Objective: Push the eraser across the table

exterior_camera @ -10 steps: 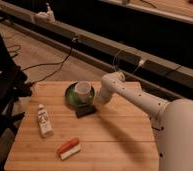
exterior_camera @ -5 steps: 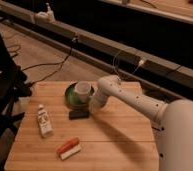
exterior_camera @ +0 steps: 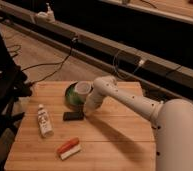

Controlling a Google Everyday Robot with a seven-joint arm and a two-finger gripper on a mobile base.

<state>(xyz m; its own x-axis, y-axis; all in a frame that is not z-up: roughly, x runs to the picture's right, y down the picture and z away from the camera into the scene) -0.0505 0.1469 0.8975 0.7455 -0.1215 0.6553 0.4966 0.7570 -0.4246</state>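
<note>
The eraser (exterior_camera: 73, 116) is a small flat black block lying on the light wooden table (exterior_camera: 110, 145), left of centre, just in front of the green saucer (exterior_camera: 71, 96). My white arm reaches in from the right. My gripper (exterior_camera: 88, 112) is down at the table surface, right against the eraser's right end. The fingers are hidden behind the wrist.
A white cup (exterior_camera: 83, 90) stands on the green saucer behind the eraser. A white tube (exterior_camera: 43, 120) lies at the left. An orange-and-white block (exterior_camera: 68, 148) lies near the front edge. A dark chair (exterior_camera: 2, 95) stands left of the table.
My gripper has moved left across the table and the eraser has slid left with it, from in front of the saucer's right side to its left side.
</note>
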